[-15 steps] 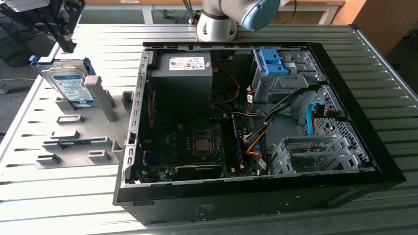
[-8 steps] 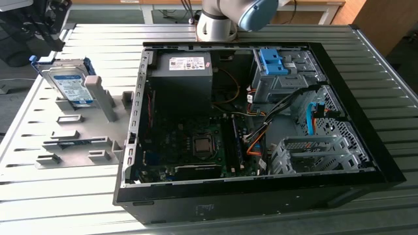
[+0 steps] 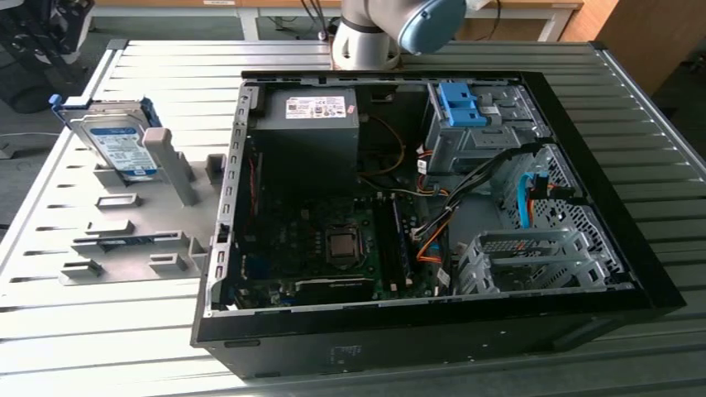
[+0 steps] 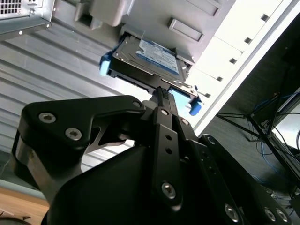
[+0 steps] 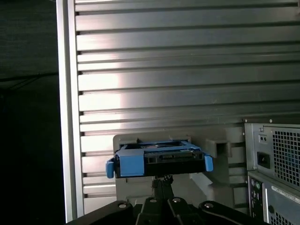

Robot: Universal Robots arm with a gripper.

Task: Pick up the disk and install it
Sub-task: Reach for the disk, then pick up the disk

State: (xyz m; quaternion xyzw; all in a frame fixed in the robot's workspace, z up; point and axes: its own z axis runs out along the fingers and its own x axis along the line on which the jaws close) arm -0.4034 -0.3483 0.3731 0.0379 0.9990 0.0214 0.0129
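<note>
Attention goes to the disk [image 3: 116, 142], a flat rectangular silver metal hard drive with a white-and-blue label and a blue plastic frame around its edges. It stands on its edge, leaning a little, in a grey plastic holder plate [image 3: 141, 241] on the slatted metal surface [image 3: 88, 331]. This place is at the exterior view's left of the open black computer case [image 3: 651, 289], so the disk is not yet installed. Inside the case, 1 smaller all-blue plastic bracket [image 3: 455, 103] sits on the grey metal drive cage [image 3: 485, 136].

The black tool [image 4: 161, 92] appears in both wrist views. It looks closed, with its tips together, and it holds nothing.

The important relation is this: the disk lies directly ahead of the tool, on the line along which the tool points. In the first wrist view, 1 short end of the disk, with the dark connector, faces the tool. Its long axis therefore runs away from the tool. I judge that tool and disk are apart, not touching.
</note>
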